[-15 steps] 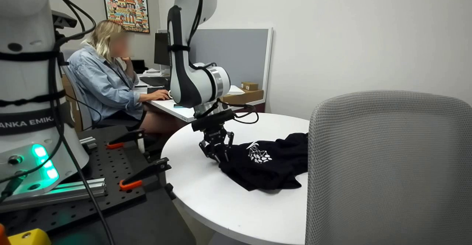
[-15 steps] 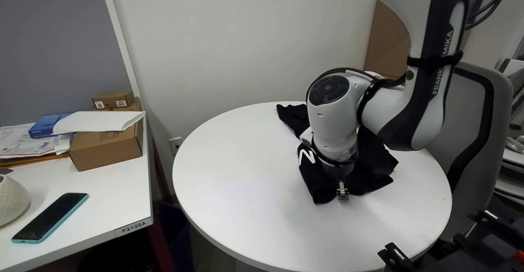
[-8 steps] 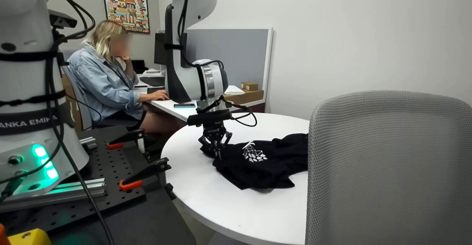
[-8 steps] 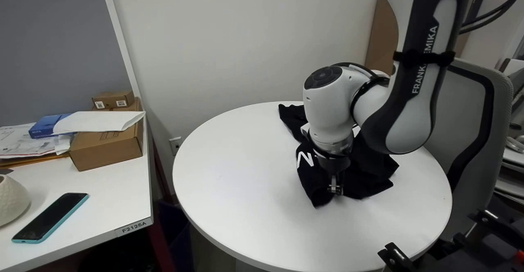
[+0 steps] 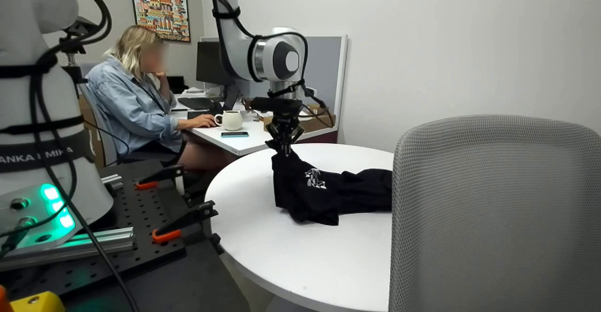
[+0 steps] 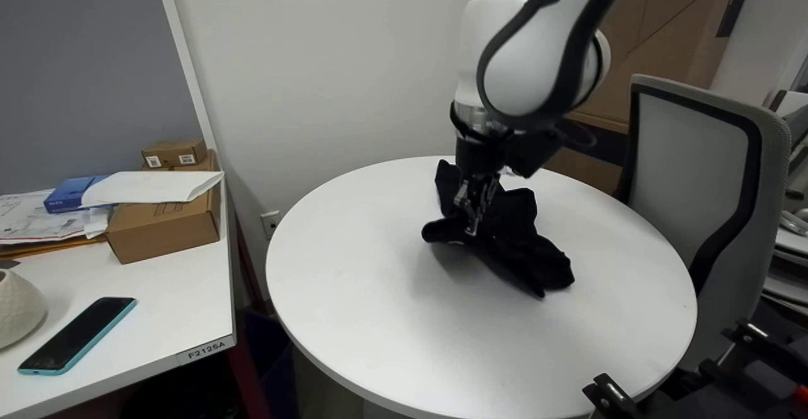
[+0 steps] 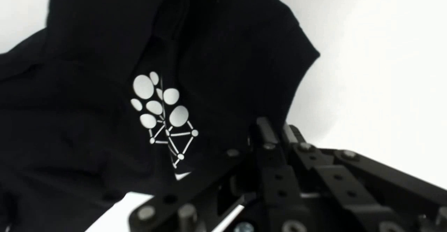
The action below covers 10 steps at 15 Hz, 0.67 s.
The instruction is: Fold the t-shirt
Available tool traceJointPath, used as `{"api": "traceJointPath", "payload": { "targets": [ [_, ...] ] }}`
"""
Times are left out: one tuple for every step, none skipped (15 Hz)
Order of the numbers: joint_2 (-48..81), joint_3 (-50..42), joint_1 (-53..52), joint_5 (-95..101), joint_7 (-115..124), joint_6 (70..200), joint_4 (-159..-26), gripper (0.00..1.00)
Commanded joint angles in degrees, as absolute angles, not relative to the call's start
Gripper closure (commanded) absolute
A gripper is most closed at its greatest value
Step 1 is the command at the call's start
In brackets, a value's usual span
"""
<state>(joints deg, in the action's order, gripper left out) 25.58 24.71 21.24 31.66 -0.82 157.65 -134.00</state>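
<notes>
The black t-shirt (image 5: 310, 199) is draped upward from the table to my gripper (image 5: 285, 151). Its near end is raised and the rest lies bunched on the tabletop. Dark fabric runs in between the two fingers (image 7: 267, 130) in the wrist view, so the gripper is shut on the cloth. The white chest print shows creased to the left of the jaws there. In an exterior view a flap of the t-shirt (image 6: 517, 255) sticks out to the left beyond the gripper (image 6: 471, 224). The chair hides the far end of the shirt in an exterior view.
The round white table (image 6: 379, 318) carries the shirt. A mesh chair (image 5: 497, 208) stands close against it. A desk (image 5: 258, 144) with a mug (image 5: 231, 120), a phone (image 5: 235, 134) and boxes (image 6: 167, 223) adjoins it, where a person (image 5: 131, 91) sits. Clamps (image 5: 188, 220) hold the robot's base plate.
My gripper has closed on the t-shirt's near end and risen with it, pulling that end off the table. In an exterior view it has also shifted left and farther back.
</notes>
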Motion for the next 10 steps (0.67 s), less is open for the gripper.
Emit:
{"api": "traceJointPath", "payload": {
  "targets": [
    [19.91, 33.89, 26.46, 21.03, -7.18, 151.29, -130.23, 0.99],
    [18.72, 35.99, 27.42, 18.5, -8.84, 149.07, -128.55, 0.99],
    [17.61, 37.7, 28.19, 16.38, -10.5, 146.94, -126.93, 0.99],
    [16.6, 39.47, 29.02, 14.13, -12.63, 144.51, -125.22, 0.99],
    [15.63, 41.07, 29.88, 11.86, -14.77, 142.21, -123.45, 0.99],
    [14.51, 42.55, 30.71, 9.45, -16.88, 139.51, -121.24, 0.99],
    [11.85, 34.23, 22.11, 2.43, -21.85, 138.0, -119.03, 0.99],
    [11.03, 33.15, 20.99, 0.16, -23.36, 135.32, -116.2, 0.99],
    [10.25, 30.22, 18.22, -1.69, -24.89, 132.93, -113.62, 0.99],
    [9.58, 27.12, 15.12, -2.11, -25.37, 130.31, -110.87, 0.99]
  ]
}}
